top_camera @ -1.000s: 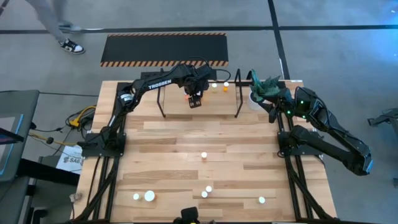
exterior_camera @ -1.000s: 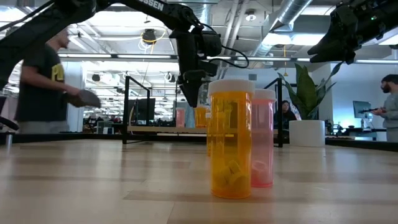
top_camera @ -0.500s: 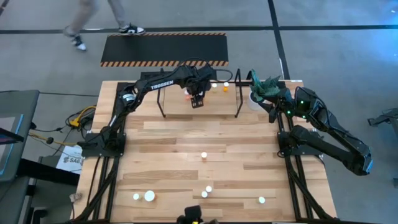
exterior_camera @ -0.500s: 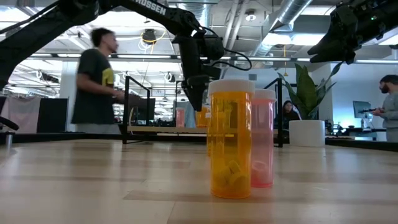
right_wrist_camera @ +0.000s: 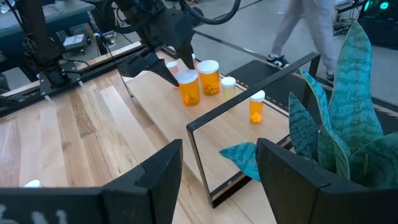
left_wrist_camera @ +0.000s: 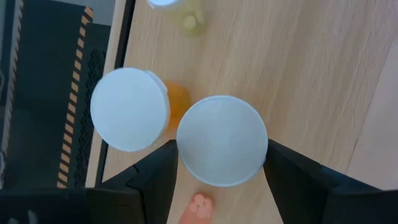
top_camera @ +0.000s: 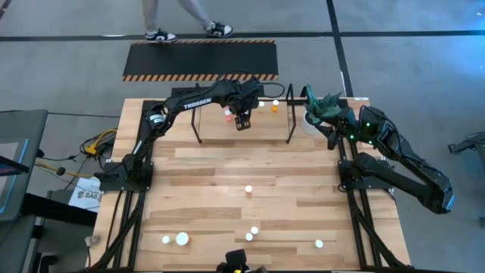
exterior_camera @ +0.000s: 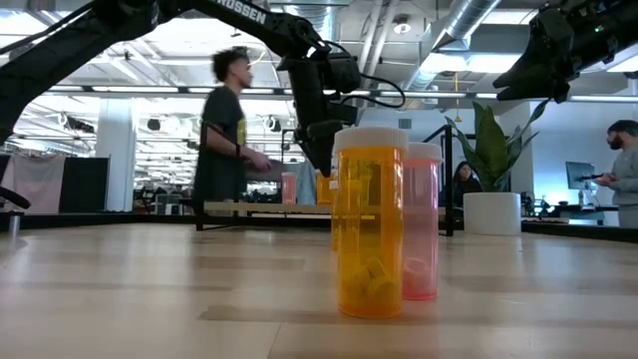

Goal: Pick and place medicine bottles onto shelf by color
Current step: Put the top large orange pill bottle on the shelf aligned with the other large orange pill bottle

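Note:
My left gripper [top_camera: 242,121] reaches over the wooden shelf [top_camera: 265,115] at the table's far edge, pointing down and open. In the left wrist view its fingers stand on either side of the white cap [left_wrist_camera: 222,140] of an orange bottle standing on the board. A second orange bottle [left_wrist_camera: 129,109] stands beside it, a pinkish one [top_camera: 227,114] to its left and two small ones [top_camera: 261,105] [top_camera: 274,105] farther back. Several bottles stand on the table's near half [top_camera: 248,189], two of them close in the low view [exterior_camera: 371,224]. My right gripper [top_camera: 332,133] is open and empty, held high at the far right. My left gripper comes from above, pointing down, with one finger [left_wrist_camera: 163,171] at each side of the orange bottle's white cap [left_wrist_camera: 186,149]. The bottle stands upright on the shelf board. I cannot tell whether the fingers touch the cap.
The shelf's black rod frame [top_camera: 289,125] stands around the board. A white pot with a green plant [top_camera: 318,110] stands at the shelf's right end, close to my right arm. A person walks past beyond the table [exterior_camera: 224,130], by the hazard-striped mat [top_camera: 201,61].
My left gripper has gone a little toward the table's right edge along the shelf, from beside the pinkish bottle to over the orange one. The bottles on the shelf have stayed where they were. A person has walked across behind the table.

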{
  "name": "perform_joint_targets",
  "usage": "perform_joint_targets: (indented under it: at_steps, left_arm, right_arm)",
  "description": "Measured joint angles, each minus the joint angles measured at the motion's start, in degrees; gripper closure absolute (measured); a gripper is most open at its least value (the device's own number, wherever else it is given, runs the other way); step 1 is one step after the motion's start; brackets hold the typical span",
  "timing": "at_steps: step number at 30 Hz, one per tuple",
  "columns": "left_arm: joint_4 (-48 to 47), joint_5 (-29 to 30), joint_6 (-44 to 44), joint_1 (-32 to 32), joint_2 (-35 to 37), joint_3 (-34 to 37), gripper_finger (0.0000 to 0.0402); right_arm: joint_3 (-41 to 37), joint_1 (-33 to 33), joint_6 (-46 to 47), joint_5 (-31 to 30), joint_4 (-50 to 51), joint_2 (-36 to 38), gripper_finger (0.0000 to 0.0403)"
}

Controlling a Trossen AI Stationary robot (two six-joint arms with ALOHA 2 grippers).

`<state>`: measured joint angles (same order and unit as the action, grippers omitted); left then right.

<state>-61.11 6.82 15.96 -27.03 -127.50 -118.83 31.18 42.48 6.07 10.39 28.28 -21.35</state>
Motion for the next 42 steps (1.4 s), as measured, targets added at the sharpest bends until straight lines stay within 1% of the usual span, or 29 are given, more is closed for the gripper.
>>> perform_joint_targets:
  at_steps: [5, 10, 18, 30, 42]
  left_arm:
    - [-1.81, -0.08, -2.25, 0.00, 0.00, -0.02, 0.0188]
    - [-1.47, -0.10, -4.08, 0.00, 0.00, -0.02, 0.0188]
    - [1.36, -0.12, -4.23, 0.00, 0.00, -0.02, 0.0188]
    - [-0.37, -0.16, -5.06, 0.00, 0.00, -0.02, 0.0183]
    - [0.80, -0.60, -5.74, 0.00, 0.00, -0.02, 0.0183]
  right_arm:
    - [0.00, -0.02, 0.00, 0.00, 0.00, 0.00, 0.0177]
    - [0.00, -0.02, 0.00, 0.00, 0.01, -0.01, 0.0177]
    - [0.00, -0.02, 0.00, 0.00, -0.01, -0.01, 0.0177]
    - [0.00, -0.01, 0.00, 0.00, 0.00, -0.01, 0.0177]
    - [0.00, 0.00, 0.00, 0.00, 0.00, 0.00, 0.0177]
